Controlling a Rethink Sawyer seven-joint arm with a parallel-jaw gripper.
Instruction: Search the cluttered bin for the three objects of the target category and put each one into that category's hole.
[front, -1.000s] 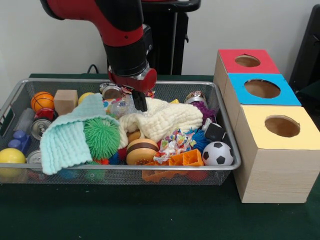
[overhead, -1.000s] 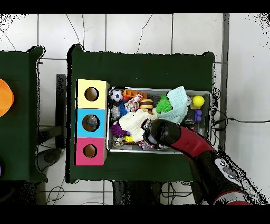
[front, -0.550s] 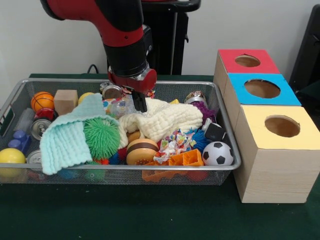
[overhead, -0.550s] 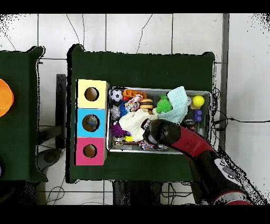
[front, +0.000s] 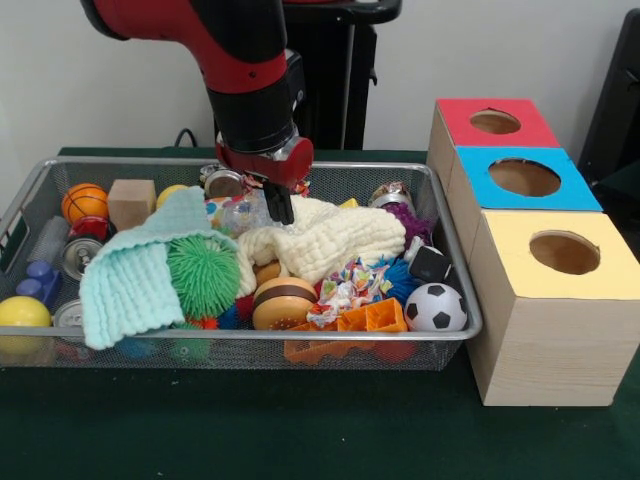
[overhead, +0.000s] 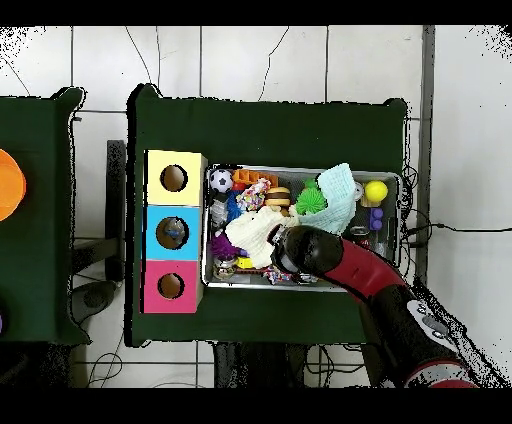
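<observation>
The wire bin (front: 455, 275) holds a jumble of toys. My gripper (front: 281, 207) hangs at the bin's back middle, just over the far edge of a cream cloth (front: 330, 240) and beside a clear plastic item (front: 238, 213). Nothing shows in its grasp. In the overhead view the red arm (overhead: 345, 265) covers the gripper. Around it lie a mint cloth (front: 135, 275), a green spiky ball (front: 203, 275), a toy burger (front: 283, 302), a soccer ball (front: 436, 307), a small basketball (front: 85, 202) and a wooden block (front: 131, 203).
Right of the bin stand three wooden boxes with round holes on top: red (front: 495, 122), blue (front: 524, 177) and yellow (front: 563, 252). A yellow ball (front: 22, 312) and cans (front: 78, 255) sit at the bin's left end. Dark green cloth (front: 300, 430) covers the table.
</observation>
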